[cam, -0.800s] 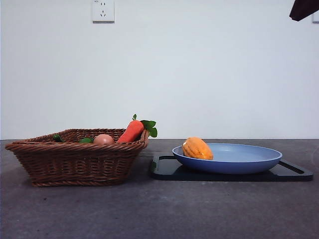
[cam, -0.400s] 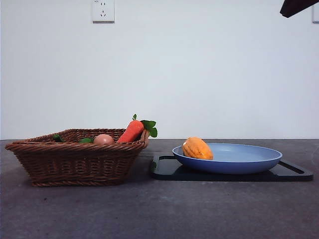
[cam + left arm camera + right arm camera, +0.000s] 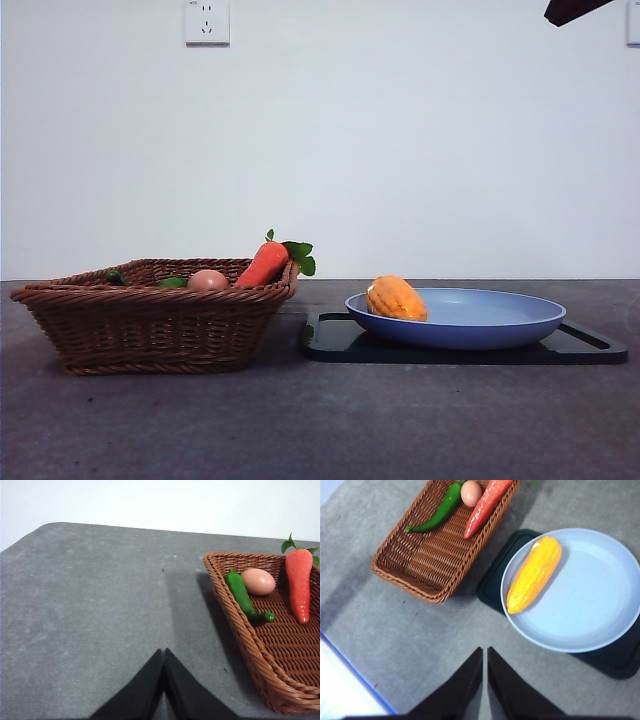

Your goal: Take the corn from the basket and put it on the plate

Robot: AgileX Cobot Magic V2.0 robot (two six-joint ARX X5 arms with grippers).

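The yellow-orange corn [image 3: 396, 298] [image 3: 534, 574] lies in the light-blue plate [image 3: 500, 322] [image 3: 590, 605], against the rim nearest the basket. The brown wicker basket [image 3: 150, 325] [image 3: 427, 555] [image 3: 270, 660] stands beside the plate and holds a carrot, an egg and a green pepper. My right gripper [image 3: 485, 652] is shut and empty, high above the table near the plate; only its dark tip [image 3: 572, 9] shows at the front view's top right corner. My left gripper [image 3: 163, 652] is shut and empty over bare table beside the basket.
A flat black tray [image 3: 340, 340] [image 3: 615, 660] lies under the plate. In the basket are a red-orange carrot [image 3: 264, 264] [image 3: 299, 582] [image 3: 485, 505], a pinkish egg [image 3: 207, 281] [image 3: 258, 581] [image 3: 470, 493] and a green pepper [image 3: 245, 597] [image 3: 437, 511]. A white, blue-edged object [image 3: 345, 685] lies at the table's edge.
The dark tip of the right arm at the front view's top right corner has risen and slid left, showing less. The corn, plate and basket have not moved.
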